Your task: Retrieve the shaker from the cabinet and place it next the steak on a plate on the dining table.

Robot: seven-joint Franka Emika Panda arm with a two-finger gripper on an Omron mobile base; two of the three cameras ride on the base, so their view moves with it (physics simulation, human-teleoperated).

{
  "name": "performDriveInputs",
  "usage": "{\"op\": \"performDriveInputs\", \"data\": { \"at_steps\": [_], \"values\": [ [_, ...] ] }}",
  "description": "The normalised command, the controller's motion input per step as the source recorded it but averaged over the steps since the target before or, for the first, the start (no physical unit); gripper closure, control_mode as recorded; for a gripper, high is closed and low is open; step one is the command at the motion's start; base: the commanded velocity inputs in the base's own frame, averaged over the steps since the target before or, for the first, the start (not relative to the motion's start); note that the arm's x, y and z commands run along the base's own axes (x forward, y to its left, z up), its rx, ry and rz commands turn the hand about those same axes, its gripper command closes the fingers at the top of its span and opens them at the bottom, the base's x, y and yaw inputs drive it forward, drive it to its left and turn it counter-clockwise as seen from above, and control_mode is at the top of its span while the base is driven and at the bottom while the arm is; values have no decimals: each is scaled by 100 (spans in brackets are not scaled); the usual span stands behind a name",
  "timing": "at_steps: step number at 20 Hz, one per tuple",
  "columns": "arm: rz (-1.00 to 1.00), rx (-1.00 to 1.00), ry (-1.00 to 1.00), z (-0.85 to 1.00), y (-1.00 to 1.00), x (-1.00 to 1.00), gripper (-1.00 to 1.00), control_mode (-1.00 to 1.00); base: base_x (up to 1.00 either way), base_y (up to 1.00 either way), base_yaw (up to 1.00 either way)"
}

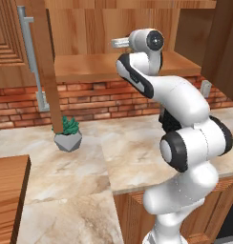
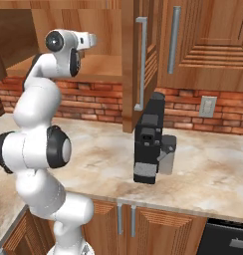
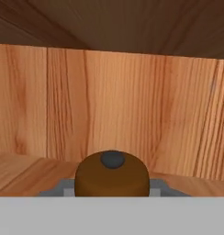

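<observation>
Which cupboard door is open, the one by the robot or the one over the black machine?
The cabinet door by the robot: it stands edge-on, showing the shelf.

The cabinet (image 1: 113, 66) is warm brown wood with lines of grain, smooth and a little shiny. Its door handle (image 1: 30, 62) is silver metal. Below the cabinet, the wall (image 1: 104, 102) is rough red brick. The counter (image 1: 128, 152) under that wall is smooth stone with beige swirls, like marble. On the counter sits a black plastic-looking coffee machine (image 2: 149, 139) and a grey matt pot (image 1: 67, 141) with a green plant. Inside the cabinet, the shaker (image 3: 112, 176) has a dark brown wooden top, smooth and round.
</observation>
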Motion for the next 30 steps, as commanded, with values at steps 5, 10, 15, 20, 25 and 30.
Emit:
{"op": "performDriveInputs", "data": {
  "at_steps": [5, 10, 15, 20, 25, 30],
  "values": [
    [3, 1, -15, 21, 0, -98, 100, -100, 0, 0, 0],
    [0, 0, -20, 29, 0, -100, 100, -100, 0, 0, 0],
    [0, 0, -15, 38, -6, -100, 100, -100, 0, 0, 0],
    [0, 9, 0, 23, -26, -100, 100, -100, 0, 0, 0],
    [-3, 7, 14, 5, -18, -100, 100, -100, 0, 0, 0],
    [-5, 4, 9, 0, -7, -100, 100, -100, 0, 0, 0]
  ]
}}
